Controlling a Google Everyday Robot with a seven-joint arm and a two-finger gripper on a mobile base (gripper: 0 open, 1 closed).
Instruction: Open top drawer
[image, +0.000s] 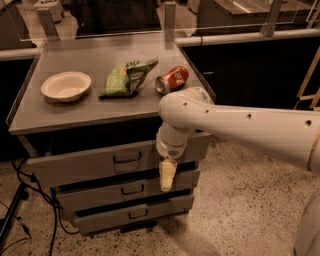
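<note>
The top drawer (85, 167) is the widest grey front under the tabletop, with a small dark bail handle (126, 158) at its centre. It stands out a little from the cabinet, with a dark gap above it. My gripper (167, 176) hangs downward from the white arm (235, 125), in front of the drawer's right end. Its cream tip reaches over the gap above the middle drawer (125, 191). It is to the right of the handle and apart from it.
On the grey tabletop (75, 112) lie a white bowl (66, 86), a green snack bag (125, 79) and a red soda can (171, 79) on its side. The bottom drawer (132, 214) sits lowest. Black cables (30, 200) run on the floor at left.
</note>
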